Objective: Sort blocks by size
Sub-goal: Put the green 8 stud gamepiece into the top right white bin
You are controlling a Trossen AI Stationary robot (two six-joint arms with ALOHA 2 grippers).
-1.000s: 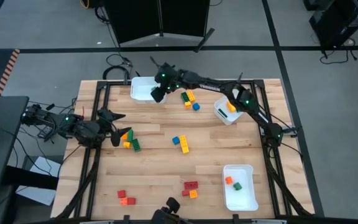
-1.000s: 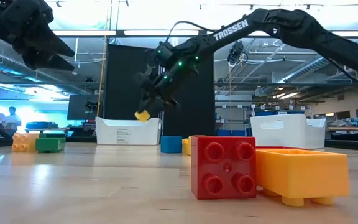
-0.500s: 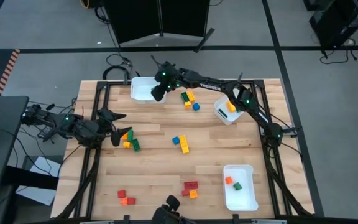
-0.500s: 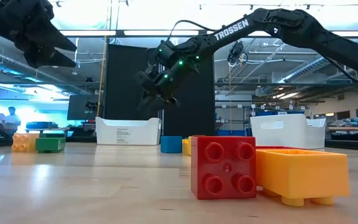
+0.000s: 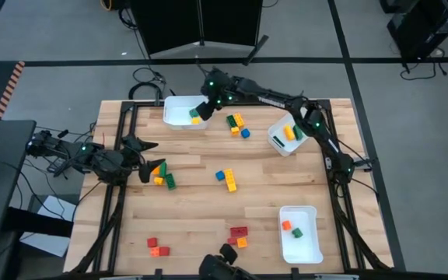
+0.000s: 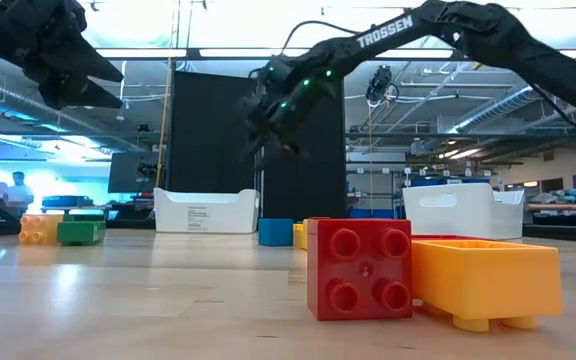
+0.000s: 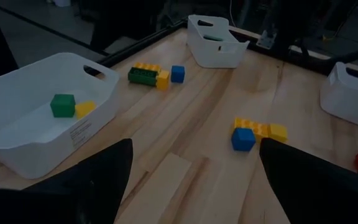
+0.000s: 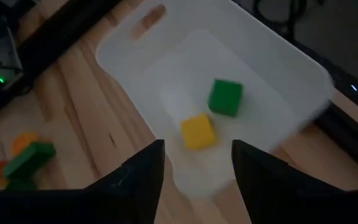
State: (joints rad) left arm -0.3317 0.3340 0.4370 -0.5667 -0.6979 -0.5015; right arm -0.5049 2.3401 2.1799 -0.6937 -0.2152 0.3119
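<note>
My right gripper [image 5: 206,108] [image 8: 197,155] hangs open and empty above the right end of the far-left white bin [image 5: 176,110]. On that bin's floor lie a yellow cube [image 8: 198,131] and a green cube [image 8: 225,96]. My left gripper [image 5: 144,159] [image 7: 194,149] waits open and raised at the table's left side, beside an orange, yellow and green group of blocks [image 5: 162,176]. More blocks lie loose on the table: a green, yellow and blue group [image 5: 236,124], and a blue and yellow pair [image 5: 225,179].
A second white bin [image 5: 280,140] at the far right holds orange, yellow and green blocks. A third bin [image 5: 302,243] at the near right holds an orange and a green one. Red and orange blocks lie near the front edge [image 5: 155,246] [image 5: 239,235].
My right gripper has let go of the yellow cube, which has dropped into the far-left bin beside the green cube. The gripper has then risen and drawn a little toward the table's right, away from the bin.
</note>
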